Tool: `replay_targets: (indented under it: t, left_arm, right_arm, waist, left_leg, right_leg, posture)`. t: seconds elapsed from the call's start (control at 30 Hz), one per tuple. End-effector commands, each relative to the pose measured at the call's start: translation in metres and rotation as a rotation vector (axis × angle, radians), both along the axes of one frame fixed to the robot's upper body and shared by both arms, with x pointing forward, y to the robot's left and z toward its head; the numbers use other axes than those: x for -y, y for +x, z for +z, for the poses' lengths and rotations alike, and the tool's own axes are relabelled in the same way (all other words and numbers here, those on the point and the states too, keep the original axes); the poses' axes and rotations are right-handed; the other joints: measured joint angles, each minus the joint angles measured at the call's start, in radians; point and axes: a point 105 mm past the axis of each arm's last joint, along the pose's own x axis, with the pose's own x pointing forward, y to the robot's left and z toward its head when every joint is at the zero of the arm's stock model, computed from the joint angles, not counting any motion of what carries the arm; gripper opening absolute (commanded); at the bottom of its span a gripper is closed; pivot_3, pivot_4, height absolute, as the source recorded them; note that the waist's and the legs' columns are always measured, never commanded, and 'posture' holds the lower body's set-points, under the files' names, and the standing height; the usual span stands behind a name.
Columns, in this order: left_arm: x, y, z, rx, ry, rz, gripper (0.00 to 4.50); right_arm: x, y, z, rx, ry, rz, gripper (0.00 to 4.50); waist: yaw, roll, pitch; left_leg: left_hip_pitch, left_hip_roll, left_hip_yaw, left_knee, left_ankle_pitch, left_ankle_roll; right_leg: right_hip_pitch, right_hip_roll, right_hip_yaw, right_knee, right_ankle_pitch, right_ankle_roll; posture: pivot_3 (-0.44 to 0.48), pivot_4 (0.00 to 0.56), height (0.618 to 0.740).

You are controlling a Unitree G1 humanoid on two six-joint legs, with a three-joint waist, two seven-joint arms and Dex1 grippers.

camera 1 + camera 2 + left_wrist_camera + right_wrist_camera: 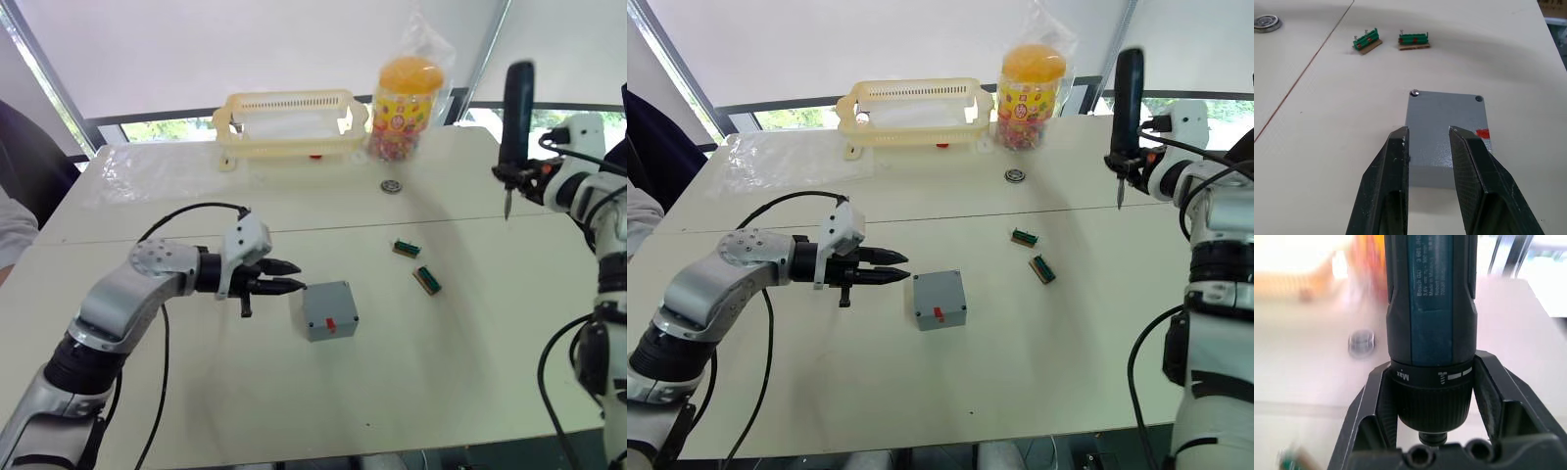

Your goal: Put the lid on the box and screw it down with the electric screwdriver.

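Note:
The grey box [329,311] stands mid-table with a red mark on its near side. The flat grey lid [1444,117] lies on top of it; a shiny screw shows in one far corner and a dark hole in the other. My left gripper [294,275] is level with the box and just to its left, open with a narrow gap and nothing in it. In the left wrist view its fingertips [1400,142] appear over the middle of the lid. At the far right my right gripper [521,176] is raised, shut on the dark electric screwdriver [515,108], upright with the bit pointing down.
Two small green bit strips [407,248] [426,280] lie right of the box. A round metal disc [392,185], a yellow basket [289,122] and a yellow-lidded candy jar [405,103] sit at the back. Clear plastic sheet [147,171] at back left. A person sits at the left edge [15,206].

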Motion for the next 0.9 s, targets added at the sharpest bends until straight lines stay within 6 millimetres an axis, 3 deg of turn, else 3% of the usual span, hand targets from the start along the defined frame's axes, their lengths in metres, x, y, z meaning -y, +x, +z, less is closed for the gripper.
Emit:
replay_targets:
  t: [0.03,0.1,0.2,0.3,0.47,0.67,0.9]
  left_arm:
    - [0.000,0.010,0.034,0.060,-0.158,0.055,1.25]
    - [0.002,0.009,0.038,0.023,-0.222,0.069,1.25]
    - [0.007,0.003,0.029,-0.035,-0.229,0.064,1.25]
    - [0.010,0.001,0.023,-0.066,-0.233,0.069,1.25]
    - [0.022,-0.003,0.005,-0.087,-0.204,0.040,1.25]
    - [0.028,0.007,-0.038,-0.085,-0.127,0.047,1.25]
    - [0.027,0.009,-0.056,-0.068,-0.076,0.046,1.25]
  right_arm:
    - [-0.045,-0.034,0.052,0.408,0.148,0.085,1.75]
    - [-0.084,-0.048,0.043,0.446,0.265,0.179,1.75]
    - [-0.141,-0.066,0.023,0.395,0.341,0.374,1.75]
    - [-0.168,-0.077,0.014,0.375,0.348,0.450,1.75]
    - [-0.188,-0.089,-0.005,0.355,0.322,0.505,1.75]
    - [-0.209,-0.097,-0.033,0.294,0.279,0.571,1.75]
    - [-0.221,-0.104,-0.048,0.260,0.264,0.588,1.75]
  waist:
    - [-0.002,0.000,0.000]
    - [-0.008,0.000,0.000]
    - [-0.010,0.001,0.000]
    - [-0.004,0.001,0.000]
    - [0.007,0.000,-0.001]
    - [-0.002,0.000,-0.001]
    - [-0.002,0.000,-0.001]
  left_leg:
    - [0.000,0.000,0.000,0.000,0.000,0.000]
    - [0.000,0.000,0.001,0.001,0.000,0.000]
    - [0.000,0.001,0.001,0.001,0.000,-0.001]
    - [0.001,0.001,0.001,0.002,0.001,-0.001]
    - [0.003,0.000,0.001,0.002,0.001,-0.001]
    - [0.007,0.000,0.001,0.001,0.001,-0.001]
    - [0.007,0.000,0.001,0.000,0.001,-0.001]
  right_leg:
    - [0.000,0.000,0.001,0.000,0.000,0.001]
    - [-0.002,0.000,0.002,0.003,0.001,0.001]
    - [-0.005,0.001,0.004,0.009,0.001,0.001]
    - [-0.004,0.001,0.003,0.010,0.001,0.000]
    - [0.000,0.001,0.003,0.008,0.001,0.000]
    - [0.001,0.001,0.003,0.008,0.001,0.000]
    - [0.001,0.002,0.003,0.008,0.001,0.000]
  posture:
    - [0.000,0.150,0.740]
    - [0.000,0.150,0.740]
    - [0.000,0.150,0.740]
    - [0.000,0.150,0.740]
    - [0.000,0.150,0.740]
    - [0.000,0.150,0.740]
    - [0.000,0.150,0.740]
